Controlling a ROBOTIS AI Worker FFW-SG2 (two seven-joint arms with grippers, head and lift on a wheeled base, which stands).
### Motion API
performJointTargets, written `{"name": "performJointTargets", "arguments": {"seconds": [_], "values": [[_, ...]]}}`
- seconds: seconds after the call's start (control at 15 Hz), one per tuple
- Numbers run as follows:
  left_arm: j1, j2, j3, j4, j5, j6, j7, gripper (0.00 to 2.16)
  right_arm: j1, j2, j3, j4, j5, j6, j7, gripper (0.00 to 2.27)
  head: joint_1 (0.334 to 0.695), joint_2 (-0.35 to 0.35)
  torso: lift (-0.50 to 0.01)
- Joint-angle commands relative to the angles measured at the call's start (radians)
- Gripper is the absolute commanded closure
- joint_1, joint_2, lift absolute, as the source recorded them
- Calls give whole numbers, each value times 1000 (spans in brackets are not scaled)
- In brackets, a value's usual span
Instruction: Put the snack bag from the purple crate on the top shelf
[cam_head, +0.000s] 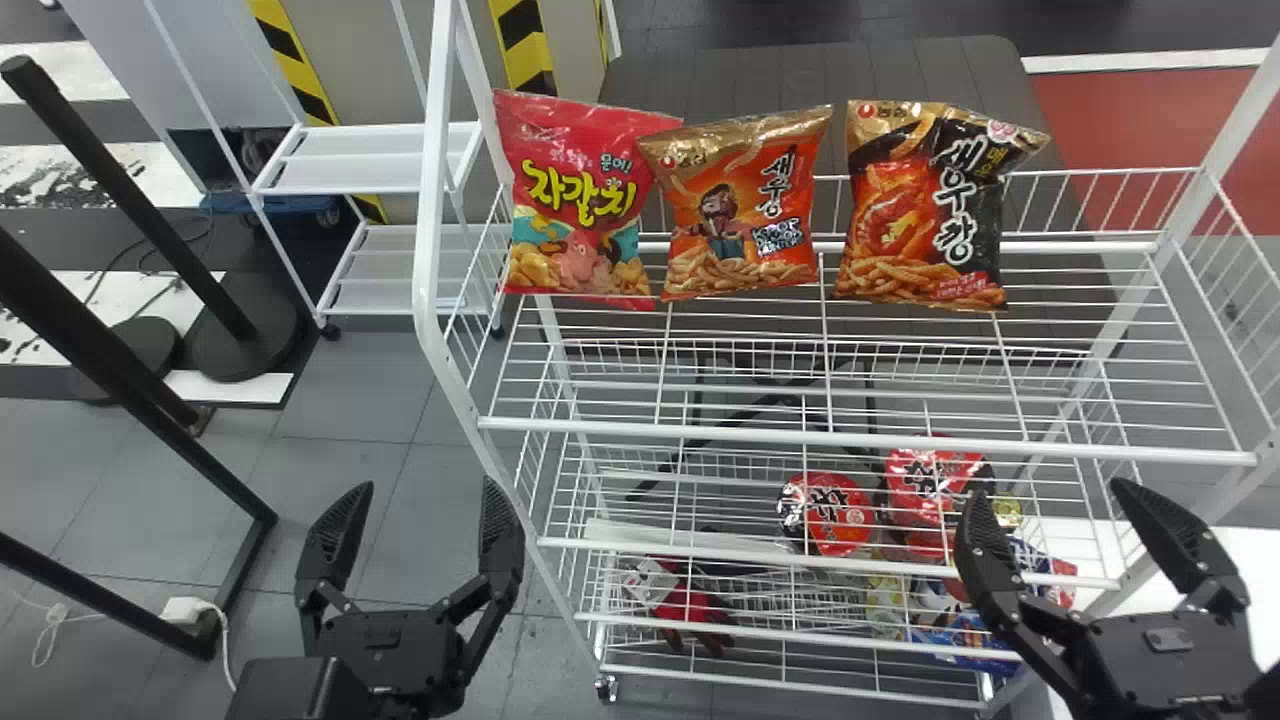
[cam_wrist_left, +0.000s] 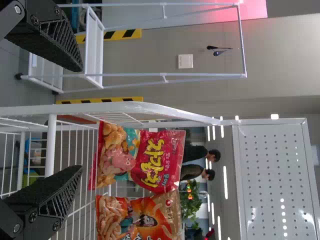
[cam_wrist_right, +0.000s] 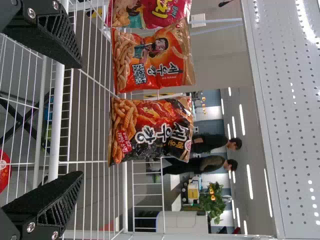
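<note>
Snack bags (cam_head: 745, 240) stood upright in a row on the top shelf (cam_head: 870, 437) of a white wire rack (cam_head: 432, 200), close to its back rail; which one the job was about, I couldn't tell. The pinkish-red bag (cam_head: 575, 200) was at the left, its edge meeting the orange bag (cam_head: 700, 230) in the middle, and past a gap came the black-and-orange bag (cam_head: 925, 205). The left gripper (cam_head: 425, 490) had its fingers spread wide around nothing, out beside the rack's left side. Over by the rack's right front corner, the right gripper (cam_head: 1052, 495) was just as wide apart and just as empty-handed. Round red-topped tubs (cam_head: 838, 515) sat on a lower level.
</note>
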Motion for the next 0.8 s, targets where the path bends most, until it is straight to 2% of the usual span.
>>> {"name": "performJointTargets", "arguments": {"seconds": [0.0,0.73], "values": [[-1,0,4,0,0,2,2,130,0,-3,8,-3,0,27,-1,39,695,149,0],[-7,0,7,1,3,2,0,130,-8,-3,8,-13,3,70,-1,39,695,164,0]]}}
